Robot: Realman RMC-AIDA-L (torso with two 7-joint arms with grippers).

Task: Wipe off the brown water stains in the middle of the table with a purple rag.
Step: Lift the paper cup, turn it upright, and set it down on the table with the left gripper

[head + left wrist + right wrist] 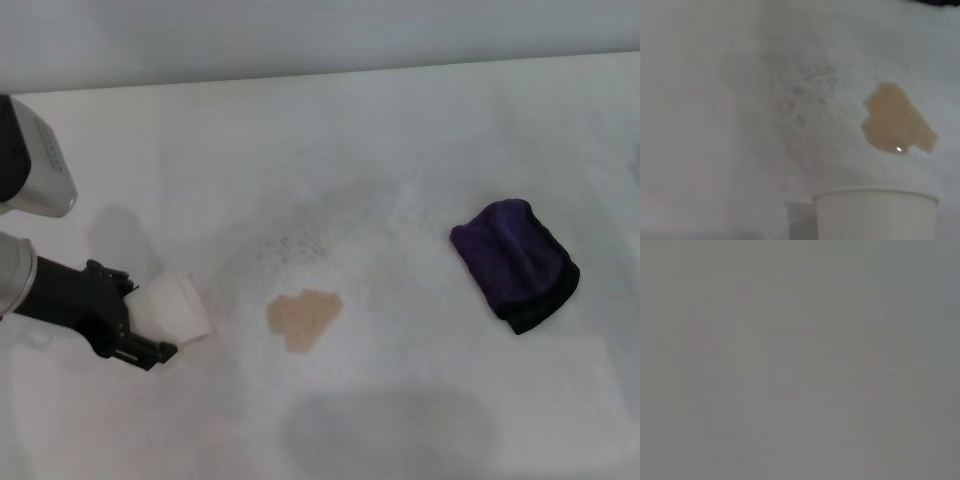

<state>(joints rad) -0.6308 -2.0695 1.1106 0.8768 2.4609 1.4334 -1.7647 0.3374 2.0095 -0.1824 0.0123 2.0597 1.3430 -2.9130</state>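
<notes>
Head overhead, left wrist low, both seeing stains

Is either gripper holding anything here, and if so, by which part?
No, the left gripper is open at the white cup, beside the brown water stains. The purple rag lies unheld; the right gripper is out of view.

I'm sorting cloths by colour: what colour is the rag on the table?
Dark purple with a black edge, clearest in the head view.

Left end effector reaches in low from the left, fingers open.
</notes>
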